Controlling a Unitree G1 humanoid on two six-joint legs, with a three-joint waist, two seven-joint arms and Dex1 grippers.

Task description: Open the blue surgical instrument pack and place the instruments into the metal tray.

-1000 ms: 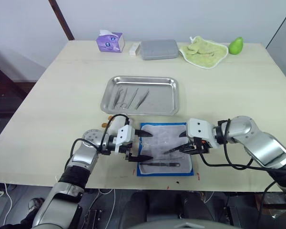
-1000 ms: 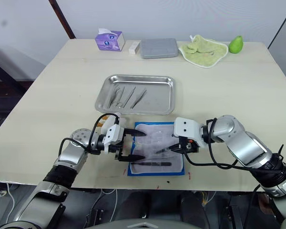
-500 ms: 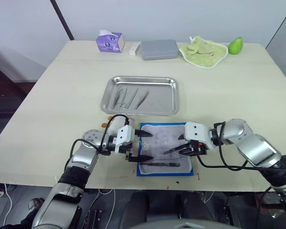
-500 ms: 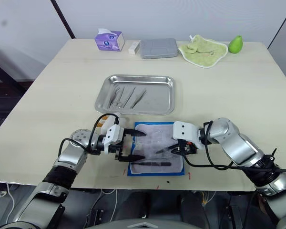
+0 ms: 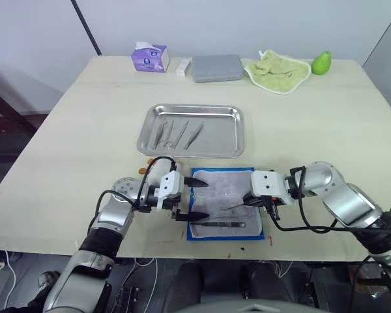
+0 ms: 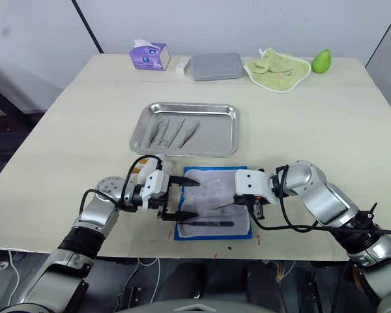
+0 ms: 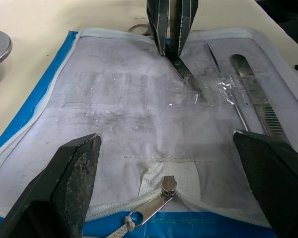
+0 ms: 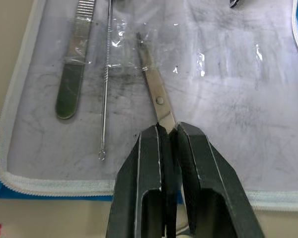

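Scissors: a slender pair of scissors (image 8: pixel 156 96) lies on the grey-white lining of the blue surgical instrument pack (image 5: pixel 225 203), blades pointing away from the right gripper (image 8: pixel 168 134), handle end caught between its two black fingers.
Right gripper: fingers pressed together on the scissors' handle end, low over the pack's right part.
Other instruments in the pack: a flat scalpel handle and a thin wire-like probe (image 8: pixel 107 84) lie side by side beside the scissors, apart from them, along the pack's near edge.
Pack: unzipped and laid flat on the table (image 5: pixel 85 130) at its near edge, just in front of the metal tray (image 5: pixel 192 131); its zipper pull (image 7: pixel 156 206) lies at the left edge.
Left gripper: the left gripper (image 5: pixel 194 200) sits at the pack's left edge, fingers spread wide, holding nothing.
Tray: holds four thin instruments (image 5: pixel 176 134) in its left half.
Far edge: a purple tissue box (image 5: pixel 150 57), a grey box (image 5: pixel 217 67), a green cloth (image 5: pixel 278 69) and a green pear (image 5: pixel 322 62).
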